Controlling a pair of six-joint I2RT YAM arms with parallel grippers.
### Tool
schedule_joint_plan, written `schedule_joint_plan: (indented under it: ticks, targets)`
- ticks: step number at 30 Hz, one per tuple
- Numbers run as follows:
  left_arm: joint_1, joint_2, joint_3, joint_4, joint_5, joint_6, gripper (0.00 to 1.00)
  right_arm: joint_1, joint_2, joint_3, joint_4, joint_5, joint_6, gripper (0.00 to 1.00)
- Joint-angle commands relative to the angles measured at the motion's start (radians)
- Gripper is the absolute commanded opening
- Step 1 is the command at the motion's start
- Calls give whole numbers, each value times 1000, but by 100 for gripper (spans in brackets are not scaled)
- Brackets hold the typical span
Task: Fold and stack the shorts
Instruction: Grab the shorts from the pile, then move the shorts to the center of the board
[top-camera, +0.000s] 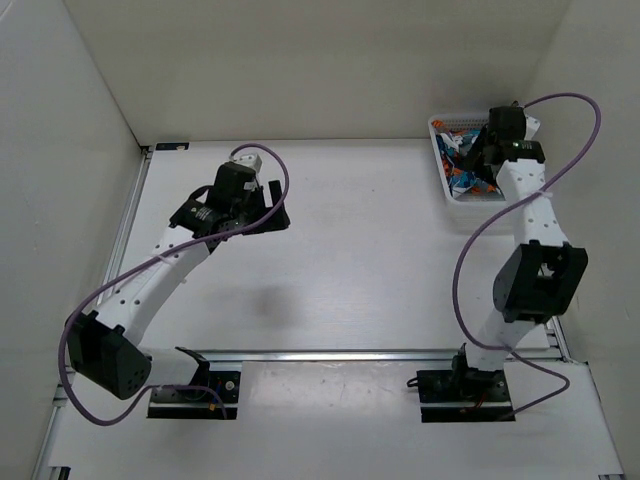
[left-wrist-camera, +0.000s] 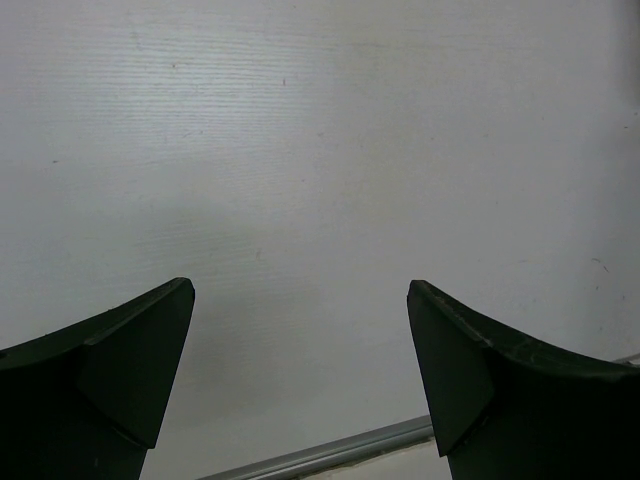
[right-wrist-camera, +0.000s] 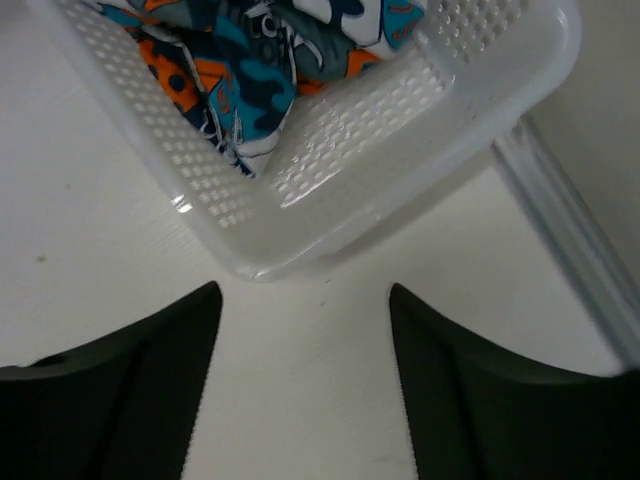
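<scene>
The shorts (top-camera: 461, 172), printed in orange, turquoise, navy and white, lie crumpled in a white mesh basket (top-camera: 441, 160) at the far right of the table. In the right wrist view the shorts (right-wrist-camera: 238, 78) fill the basket, whose corner (right-wrist-camera: 330, 215) sits just ahead of my fingers. My right gripper (top-camera: 480, 155) hovers above the basket, open and empty (right-wrist-camera: 305, 292). My left gripper (top-camera: 272, 213) is open and empty over bare table at the left middle, far from the shorts; it also shows in the left wrist view (left-wrist-camera: 300, 292).
White walls enclose the table at the back and on both sides. A metal rail (top-camera: 370, 354) runs across the near side, by the arm bases. Another rail (right-wrist-camera: 565, 250) runs beside the basket. A rail edge (left-wrist-camera: 330, 455) shows below my left fingers.
</scene>
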Motion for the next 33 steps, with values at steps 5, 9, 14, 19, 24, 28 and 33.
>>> schedule_joint_plan:
  ticks: [5,9,14,19,24,28,33]
  targets:
    - [11,68,64,-19,18,25,100,-128,328,318,12,-249,-11,99]
    - [30,94,84,-37,27,36,100,-128,547,523,-8,-289,-11,99]
    - [30,113,116,-68,27,56,100,-128,699,700,-8,-344,18,98]
    - [39,134,156,-100,18,56,100,-137,686,714,3,-332,74,4]
    - [39,134,174,-100,27,56,100,-125,436,676,40,-272,40,0]
    - [73,158,197,-109,27,56,100,-79,247,701,40,-442,22,0]
    - [174,185,281,-146,76,57,100,67,86,819,40,-591,9,0]
